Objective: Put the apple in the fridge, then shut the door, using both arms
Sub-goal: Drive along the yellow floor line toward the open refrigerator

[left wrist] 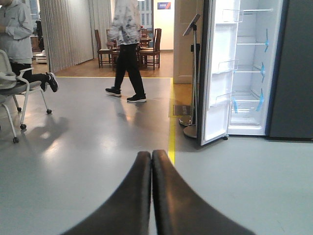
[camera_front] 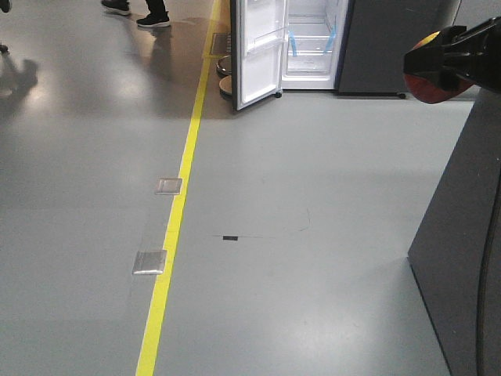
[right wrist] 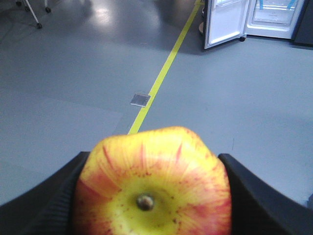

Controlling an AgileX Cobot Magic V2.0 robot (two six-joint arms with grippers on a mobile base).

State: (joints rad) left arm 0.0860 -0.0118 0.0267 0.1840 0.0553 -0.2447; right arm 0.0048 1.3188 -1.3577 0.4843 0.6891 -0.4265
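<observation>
Your right gripper point(right wrist: 152, 171) clamps the apple point(right wrist: 151, 196): yellow around its brown stem dimple, with red streaks fanning outward. Your left gripper point(left wrist: 151, 164) is pressed closed, empty.

Near, the right gripper point(right wrist: 154, 161) clamps the apple point(right wrist: 151, 191), stem facing the camera. A yellow line point(right wrist: 166, 68) runs toward the open fridge point(right wrist: 274, 17) far right, 1 metal plate point(right wrist: 140, 100) beside it.

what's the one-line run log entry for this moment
right gripper: shut on apple | left gripper: shut, empty | fridge: ahead, not reached | door: open
</observation>
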